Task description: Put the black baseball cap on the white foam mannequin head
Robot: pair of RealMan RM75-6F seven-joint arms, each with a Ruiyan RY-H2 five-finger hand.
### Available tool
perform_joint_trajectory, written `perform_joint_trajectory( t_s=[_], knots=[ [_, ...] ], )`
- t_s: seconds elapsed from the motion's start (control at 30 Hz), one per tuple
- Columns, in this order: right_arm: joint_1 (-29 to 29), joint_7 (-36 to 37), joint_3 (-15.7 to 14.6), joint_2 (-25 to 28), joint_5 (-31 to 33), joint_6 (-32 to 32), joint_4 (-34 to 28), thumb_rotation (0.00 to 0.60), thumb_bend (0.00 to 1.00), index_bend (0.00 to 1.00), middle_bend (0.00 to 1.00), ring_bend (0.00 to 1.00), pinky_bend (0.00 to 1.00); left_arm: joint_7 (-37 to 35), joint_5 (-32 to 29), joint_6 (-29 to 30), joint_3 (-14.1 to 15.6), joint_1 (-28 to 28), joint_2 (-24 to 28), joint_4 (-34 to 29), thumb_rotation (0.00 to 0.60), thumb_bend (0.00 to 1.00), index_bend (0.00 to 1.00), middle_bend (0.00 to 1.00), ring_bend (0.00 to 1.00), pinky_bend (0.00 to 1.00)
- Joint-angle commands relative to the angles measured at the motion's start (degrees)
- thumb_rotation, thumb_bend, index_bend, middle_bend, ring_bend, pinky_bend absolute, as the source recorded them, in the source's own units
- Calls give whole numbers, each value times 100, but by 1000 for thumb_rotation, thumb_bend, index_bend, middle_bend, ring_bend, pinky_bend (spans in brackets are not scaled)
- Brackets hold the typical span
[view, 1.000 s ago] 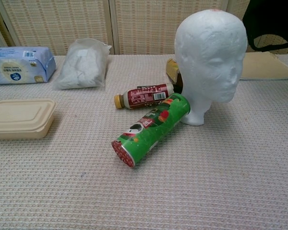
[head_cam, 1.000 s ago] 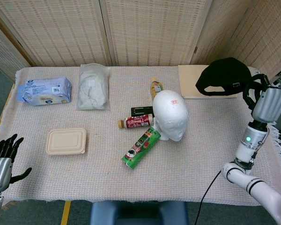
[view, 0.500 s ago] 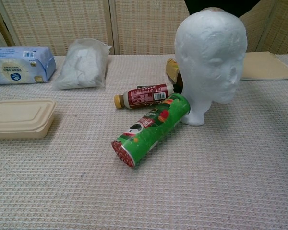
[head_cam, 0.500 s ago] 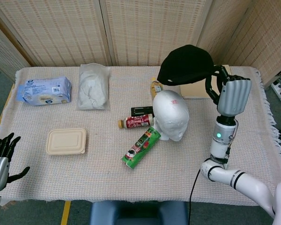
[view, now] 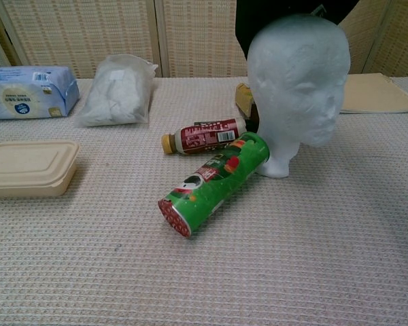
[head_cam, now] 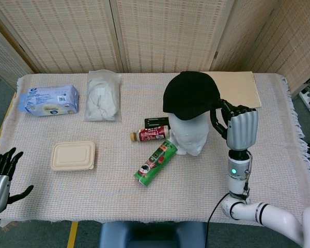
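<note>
Woven screens stand behind the worktop point(head_cam: 279, 170), which is covered by a pale waffle cloth. Near its middle the white foam mannequin head point(view: 296, 81) stands upright, and the black baseball cap point(head_cam: 190, 95) sits over its crown in the head view; in the chest view the cap shows only as a dark shape behind and above the foam. The right hand point(head_cam: 239, 128) is just beside the cap's right edge, fingers curled against it, seemingly gripping it. The left hand point(head_cam: 1, 178) hangs off the near left corner, fingers spread, holding nothing. A green can point(view: 214, 183) lies touching the mannequin's base, a red bottle point(view: 204, 136) beyond it
</note>
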Motion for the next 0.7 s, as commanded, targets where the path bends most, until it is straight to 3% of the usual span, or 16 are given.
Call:
perform_joint_trajectory(
  t_s=[0.03,0.37,0.7],
  knots=[
    [-203,61,-225,37,-169,126,-84,600,462,801,1000,1000,1000,21,39,21,10,4,-2,-17,600,221,124,0,3,24],
    [-755,60,-1034,-51,-871,441,-24,600,461,801,1000,1000,1000,19,89,40,39,24,21,-83,600,222,125,0,3,25],
    [-1186,136,-1510,-347,-1229,572,445,600,461,801,1000,1000,1000,-41,102,70,28,38,65,-109,600,222,125,0,3,25]
  ],
)
